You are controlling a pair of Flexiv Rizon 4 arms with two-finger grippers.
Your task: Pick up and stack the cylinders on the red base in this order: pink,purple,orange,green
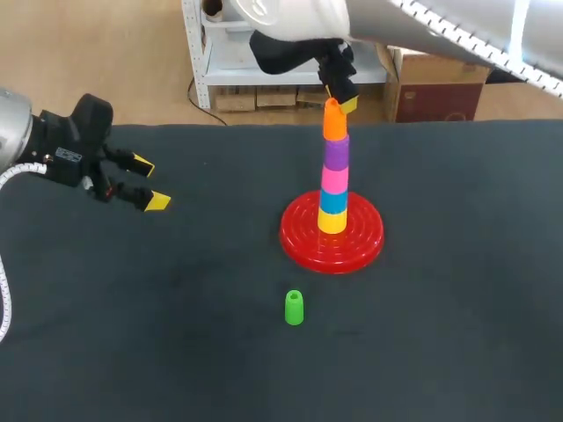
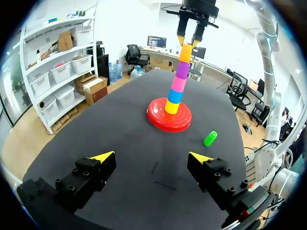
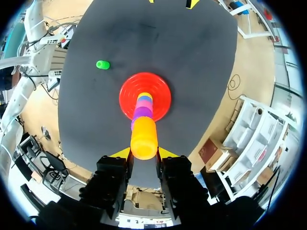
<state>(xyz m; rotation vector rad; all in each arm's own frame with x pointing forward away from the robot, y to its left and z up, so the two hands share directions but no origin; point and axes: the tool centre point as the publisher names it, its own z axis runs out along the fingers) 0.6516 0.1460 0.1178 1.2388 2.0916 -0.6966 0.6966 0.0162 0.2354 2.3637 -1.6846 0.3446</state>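
Head view: red base sits mid-bench, slightly toward the far edge. Stack on it, bottom up: yellow cylinder, blue cylinder, pink cylinder, purple cylinder, with orange cylinder on top. Right arm comes in over the far edge. Right jaws are at the orange cylinder's top end, clenched on it. Green cylinder is on the bench between base and near edge, apart from the base. Left arm hangs over the left edge, left jaws released and spread wide. Left wrist view: stack is well ahead of the left jaws, green cylinder near the base.
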